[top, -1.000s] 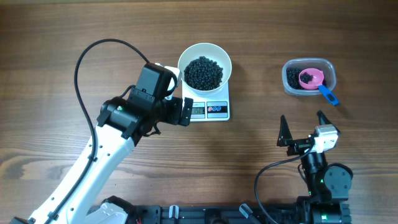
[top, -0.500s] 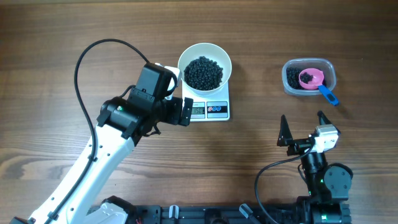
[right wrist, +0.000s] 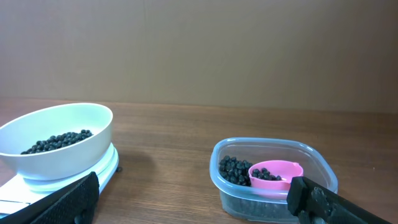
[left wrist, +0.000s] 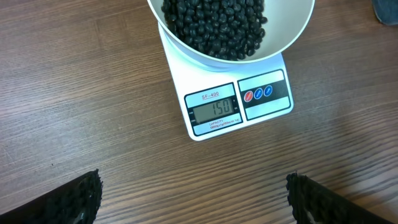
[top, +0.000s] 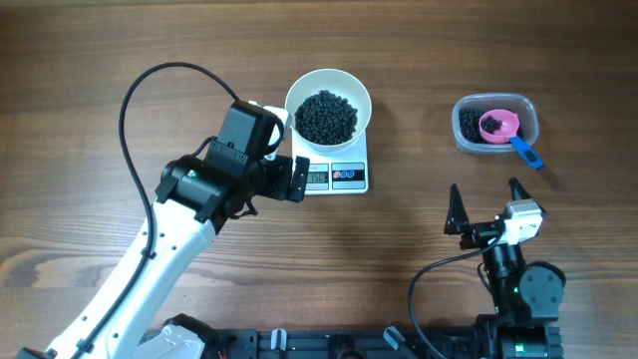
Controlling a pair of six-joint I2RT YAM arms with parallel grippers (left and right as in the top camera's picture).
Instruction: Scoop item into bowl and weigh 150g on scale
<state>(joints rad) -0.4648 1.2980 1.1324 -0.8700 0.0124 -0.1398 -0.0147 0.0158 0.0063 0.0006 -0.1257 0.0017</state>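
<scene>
The white bowl [top: 294, 92] stands on the scale [top: 349, 176] and holds a heap of black beans [top: 327, 117]. In the left wrist view the scale's display [left wrist: 214, 109] reads 150, below the bowl [left wrist: 292, 37] and its beans [left wrist: 214, 25]. My left gripper [top: 297, 179] hovers just left of the scale's display end. It is open, with only bare wood between its fingers [left wrist: 194, 199]. My right gripper [top: 485, 204] stands open near the front right, holding nothing. The right wrist view [right wrist: 193, 199] faces the bowl [right wrist: 62, 155] and the scale [right wrist: 109, 165].
A clear plastic tub [top: 528, 125] at the back right holds more black beans and a pink scoop [top: 498, 125] with a blue handle [top: 526, 152]. The right wrist view shows the tub [right wrist: 280, 205] and scoop [right wrist: 277, 174] close ahead. A black cable [top: 135, 95] loops over the left arm.
</scene>
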